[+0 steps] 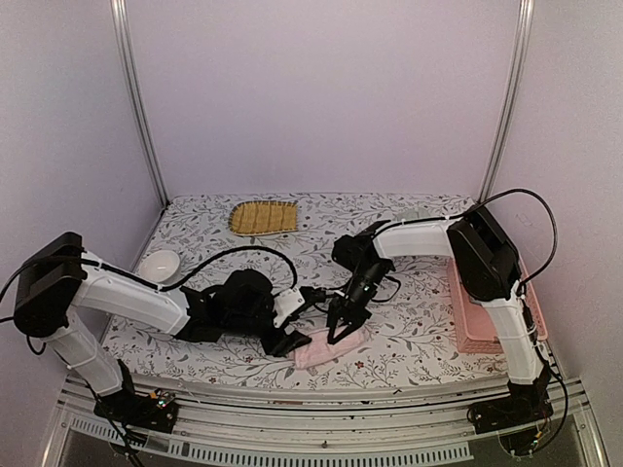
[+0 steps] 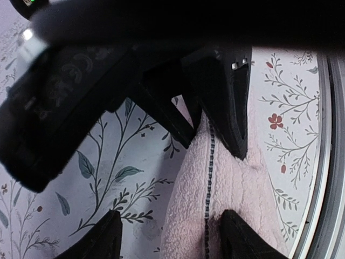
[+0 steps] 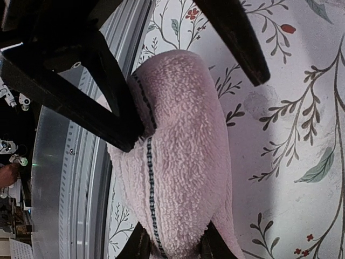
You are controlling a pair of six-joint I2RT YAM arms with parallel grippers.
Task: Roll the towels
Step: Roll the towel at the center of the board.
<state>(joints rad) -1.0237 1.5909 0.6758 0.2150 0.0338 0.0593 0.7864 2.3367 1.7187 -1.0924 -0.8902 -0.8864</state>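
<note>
**Pink and fuzzy: guessing one roll roughly half done**

Starting with the top view. Seeing the pink towel (image 1: 316, 352) lying on the flowery table (image 1: 419, 336) right by the near edge, bunched into a short fat oblong rather than a neat cylinder. Seeing the left gripper (image 1: 292, 342) at its left end and the right gripper (image 1: 342, 334) closed on its middle. Not spotting a finished roll anywhere, and not making out any other towel for sure, so guessing plenty left to do. Also noticing a ribbed woven mat (image 1: 263, 217) at the back, a white bowl-ish thing (image 1: 159, 263) on the left and a pink slatted tray (image 1: 477, 336) at the right edge, all well apart from the action.

Moving to the left wrist. Seeing its fingers (image 2: 108, 237) spread, one tip over bare table beside the towel and the other over the pile, pinching nothing. Seeing the right gripper's fingers (image 2: 232, 97) crowding in from the opposite side, so watching for a bump there.

Ending on the right wrist. Seeing its fingers (image 3: 102, 102) pinching the towel, one of the left gripper's pressing the side nearest the metal rail (image 3: 70, 162), the other standing clear with a gap showing. Reckoning a real grip. Worrying mostly about that rail, just beside the towel, leaving little room for rolling that way.
</note>
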